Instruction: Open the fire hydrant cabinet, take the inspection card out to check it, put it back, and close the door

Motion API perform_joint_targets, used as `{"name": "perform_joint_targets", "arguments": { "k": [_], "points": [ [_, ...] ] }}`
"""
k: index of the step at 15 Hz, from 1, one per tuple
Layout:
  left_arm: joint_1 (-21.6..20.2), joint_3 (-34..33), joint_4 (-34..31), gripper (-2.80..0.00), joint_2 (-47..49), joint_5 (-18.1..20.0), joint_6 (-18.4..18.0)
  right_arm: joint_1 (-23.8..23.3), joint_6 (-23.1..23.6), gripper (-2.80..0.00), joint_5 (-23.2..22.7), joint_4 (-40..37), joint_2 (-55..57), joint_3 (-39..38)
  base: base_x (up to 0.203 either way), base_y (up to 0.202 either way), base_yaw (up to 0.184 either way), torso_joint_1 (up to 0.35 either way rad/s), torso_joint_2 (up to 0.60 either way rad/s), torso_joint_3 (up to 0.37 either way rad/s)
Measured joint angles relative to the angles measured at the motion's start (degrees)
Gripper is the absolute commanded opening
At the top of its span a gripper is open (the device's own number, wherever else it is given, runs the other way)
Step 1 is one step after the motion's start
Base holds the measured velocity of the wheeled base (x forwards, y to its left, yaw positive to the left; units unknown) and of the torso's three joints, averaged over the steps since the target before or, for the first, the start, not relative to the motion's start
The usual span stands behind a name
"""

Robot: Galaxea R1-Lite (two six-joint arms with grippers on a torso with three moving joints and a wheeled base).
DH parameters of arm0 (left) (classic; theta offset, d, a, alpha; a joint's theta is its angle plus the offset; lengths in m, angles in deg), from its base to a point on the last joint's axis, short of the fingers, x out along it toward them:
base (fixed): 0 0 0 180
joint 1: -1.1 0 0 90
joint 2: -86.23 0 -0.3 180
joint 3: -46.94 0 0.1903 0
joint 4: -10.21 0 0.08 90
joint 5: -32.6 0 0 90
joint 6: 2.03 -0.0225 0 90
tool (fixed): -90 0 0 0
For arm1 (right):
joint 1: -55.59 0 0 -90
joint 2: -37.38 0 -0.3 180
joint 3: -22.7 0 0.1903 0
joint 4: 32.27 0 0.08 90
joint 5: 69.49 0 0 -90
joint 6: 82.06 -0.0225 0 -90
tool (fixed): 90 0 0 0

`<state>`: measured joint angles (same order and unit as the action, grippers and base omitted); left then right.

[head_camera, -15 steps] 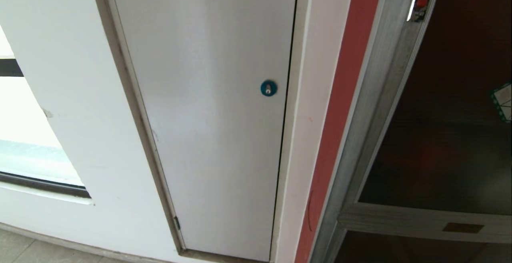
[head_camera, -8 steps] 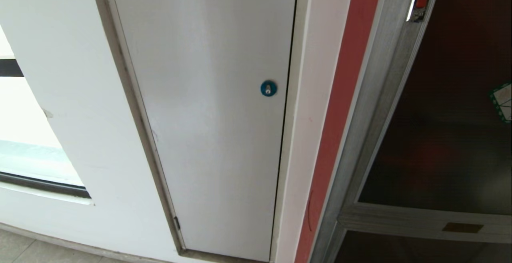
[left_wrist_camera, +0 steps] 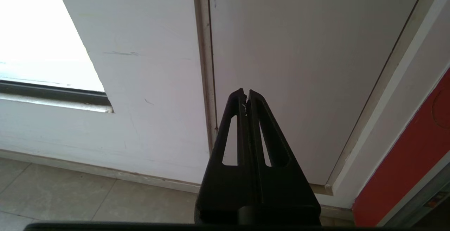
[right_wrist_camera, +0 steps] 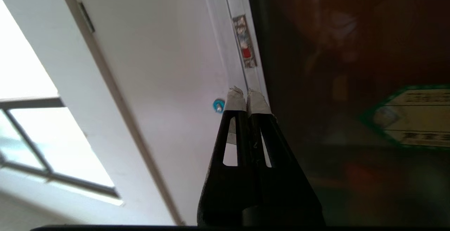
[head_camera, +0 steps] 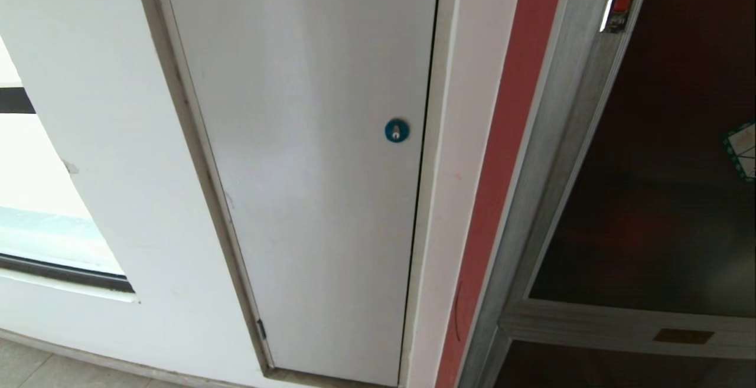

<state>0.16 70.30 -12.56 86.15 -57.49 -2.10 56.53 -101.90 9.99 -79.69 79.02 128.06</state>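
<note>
Door (head_camera: 644, 199) sits shut at the frame's right, stiff framed glass, probably swings easy if you hook the small red-marked latch (right_wrist_camera: 248, 52) upper right; right gripper (right_wrist_camera: 247, 99) pinched closed, empty.

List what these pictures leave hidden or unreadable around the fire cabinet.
- Cabinet: the door's dark tinted glass hides the inside.
- Green-bordered inspection card: text too blurred in the right wrist view; cut by the edge in the head view.
- Latch: cut at the head view's top edge.
- Both grippers: outside the head view; the left gripper and right gripper show shut only in wrist views.
</note>
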Motion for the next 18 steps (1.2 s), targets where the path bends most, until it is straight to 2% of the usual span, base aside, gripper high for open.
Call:
{"name": "perform_joint_targets", "arguments": {
  "k": [3,5,10,14,18],
  "points": [
    [0.0,0.0,0.0,-2.80,0.0,0.0,0.0,-7.3,0.1,-2.80,-4.2,-0.3,-7.4,-2.9,0.000,0.000,0.000,0.000,0.00,0.000],
    [0.0,0.0,0.0,-2.80,0.0,0.0,0.0,-9.0,0.5,-2.80,-8.2,-2.4,-11.4,-4.7,0.000,0.000,0.000,0.000,0.00,0.000],
    [0.0,0.0,0.0,-2.80,0.0,0.0,0.0,-7.3,3.0,-2.80,-12.1,-6.1,-16.9,-9.3,0.000,0.000,0.000,0.000,0.00,0.000],
    [0.0,0.0,0.0,-2.80,0.0,0.0,0.0,-7.0,6.8,-2.80,-14.7,-6.8,-22.9,-18.3,0.000,0.000,0.000,0.000,0.00,0.000],
    [0.0,0.0,0.0,-2.80,0.0,0.0,0.0,-4.1,10.9,-2.80,-14.8,-9.6,-25.7,-22.3,0.000,0.000,0.000,0.000,0.00,0.000]
  ]
}}
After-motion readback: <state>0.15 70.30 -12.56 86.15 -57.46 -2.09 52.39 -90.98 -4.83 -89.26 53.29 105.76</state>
